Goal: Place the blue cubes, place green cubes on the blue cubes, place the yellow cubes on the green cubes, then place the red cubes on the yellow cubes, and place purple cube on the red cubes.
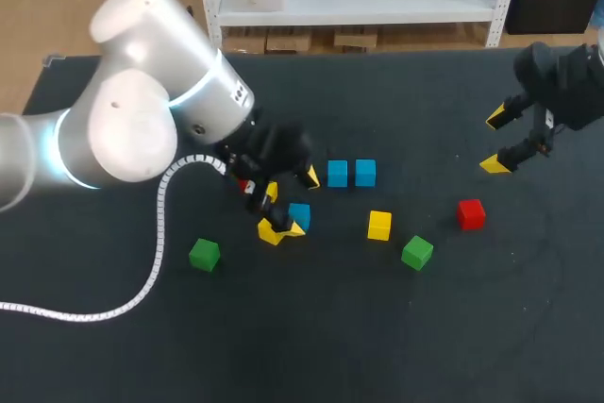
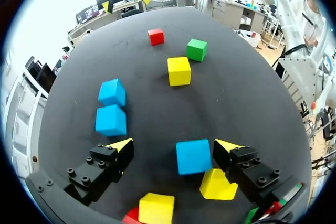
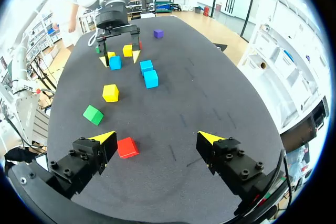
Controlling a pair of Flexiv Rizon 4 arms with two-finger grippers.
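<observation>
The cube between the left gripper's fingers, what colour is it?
The cube is blue, seen best in the left wrist view.

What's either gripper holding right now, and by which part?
Nothing is held. The left gripper is open, a blue cube loose between its fingers; the right gripper is open and empty.

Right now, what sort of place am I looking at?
Probably a robotics lab bench: a dark table strewn with coloured cubes, one blue cube inside the open left pincer, the right pincer open too.
</observation>
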